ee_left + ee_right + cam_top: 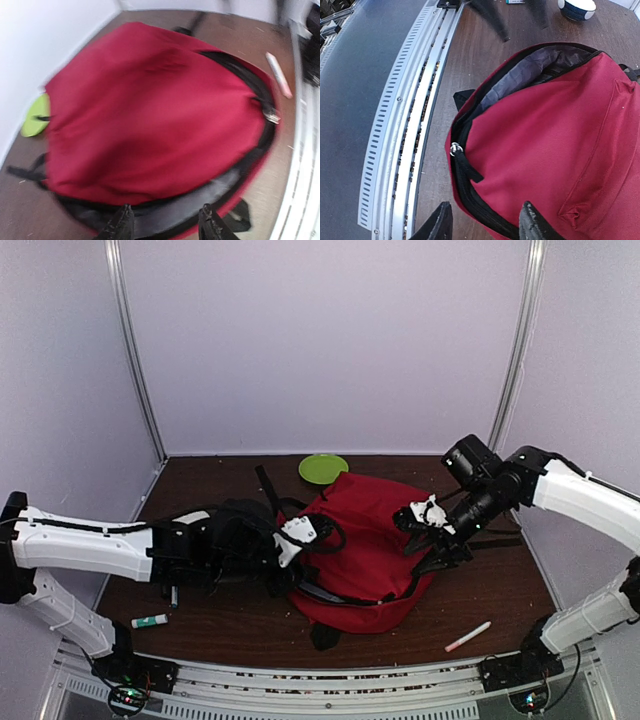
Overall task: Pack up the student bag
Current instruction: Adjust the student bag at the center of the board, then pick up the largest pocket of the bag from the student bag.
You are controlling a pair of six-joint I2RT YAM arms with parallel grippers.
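The student bag (365, 550) is a large red backpack lying flat in the middle of the table, its black zipper partly undone along the near edge. My left gripper (300, 535) hovers at the bag's left side; in the left wrist view it (166, 206) is open over the grey lining (200, 197) of the gaping mouth. My right gripper (425, 515) is over the bag's right side. In the right wrist view it (486, 205) is open astride the zipper track, holding nothing, just short of the metal zipper pull (455, 149).
A green plate (323, 468) lies behind the bag. Near the front right is a pink pen (468, 636), and at the front left a green-and-white stick (150, 621). A white and dark blue bowl (576, 7) shows beyond the bag. The metal rail (405, 140) runs along the table's near edge.
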